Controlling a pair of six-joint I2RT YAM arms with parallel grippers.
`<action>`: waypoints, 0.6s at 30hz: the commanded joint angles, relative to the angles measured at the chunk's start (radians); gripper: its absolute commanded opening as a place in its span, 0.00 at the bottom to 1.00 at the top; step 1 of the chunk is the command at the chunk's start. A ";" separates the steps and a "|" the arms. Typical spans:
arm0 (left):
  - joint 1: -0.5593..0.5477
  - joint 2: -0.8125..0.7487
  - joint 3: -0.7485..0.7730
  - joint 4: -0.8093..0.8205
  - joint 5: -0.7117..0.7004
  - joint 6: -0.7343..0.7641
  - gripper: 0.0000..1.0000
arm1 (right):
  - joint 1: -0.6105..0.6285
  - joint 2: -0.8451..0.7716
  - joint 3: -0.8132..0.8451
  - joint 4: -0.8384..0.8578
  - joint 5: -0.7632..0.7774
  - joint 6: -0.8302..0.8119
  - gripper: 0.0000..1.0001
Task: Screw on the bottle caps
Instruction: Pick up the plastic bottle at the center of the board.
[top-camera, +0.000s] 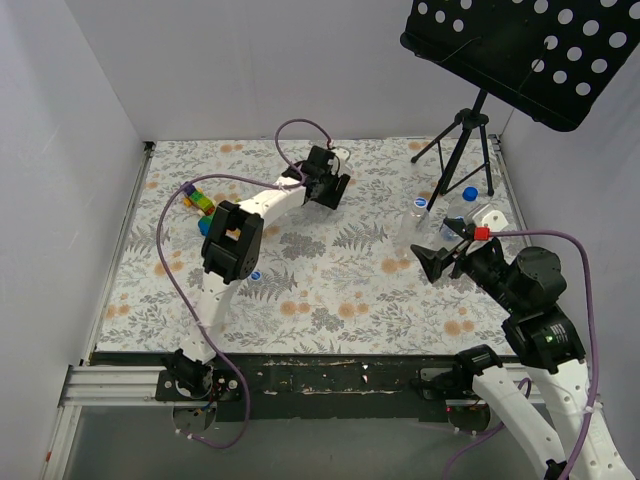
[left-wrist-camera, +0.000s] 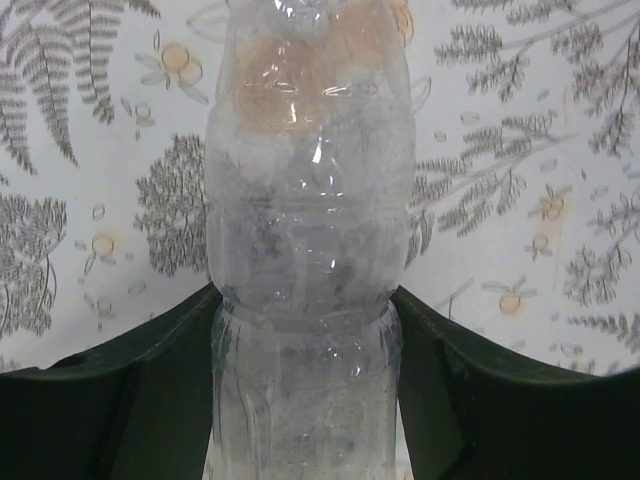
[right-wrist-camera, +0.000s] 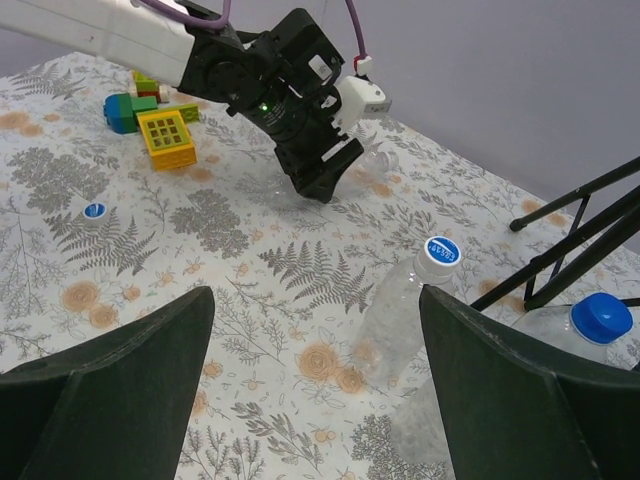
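Note:
My left gripper (left-wrist-camera: 305, 300) is shut on the waist of a clear uncapped bottle (left-wrist-camera: 305, 180), held over the patterned cloth at the back centre of the table (top-camera: 330, 190). The right wrist view shows that gripper (right-wrist-camera: 325, 175) with the bottle (right-wrist-camera: 372, 162) sticking out of it. My right gripper (right-wrist-camera: 315, 300) is open and empty, high at the right (top-camera: 437, 258). A clear bottle (right-wrist-camera: 400, 320) with a white-and-blue cap (right-wrist-camera: 441, 250) stands just beyond its right finger. A second bottle with a blue cap (right-wrist-camera: 600, 316) stands at the far right. A loose blue-and-white cap (top-camera: 256, 275) lies left of centre.
Colourful toy blocks (top-camera: 202, 205) lie at the back left. A black tripod (top-camera: 462, 135) with a perforated music desk (top-camera: 520, 50) stands at the back right, close to the bottles. White walls close the table at the left, back and right.

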 joint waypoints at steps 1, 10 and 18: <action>0.007 -0.273 -0.164 0.171 0.011 0.018 0.36 | 0.004 0.021 0.031 0.006 -0.033 0.001 0.90; 0.013 -0.791 -0.677 0.564 0.025 -0.042 0.33 | 0.006 0.115 0.079 -0.054 -0.212 0.004 0.87; 0.013 -1.240 -0.954 0.671 0.058 -0.085 0.35 | 0.044 0.283 0.071 -0.037 -0.340 0.058 0.82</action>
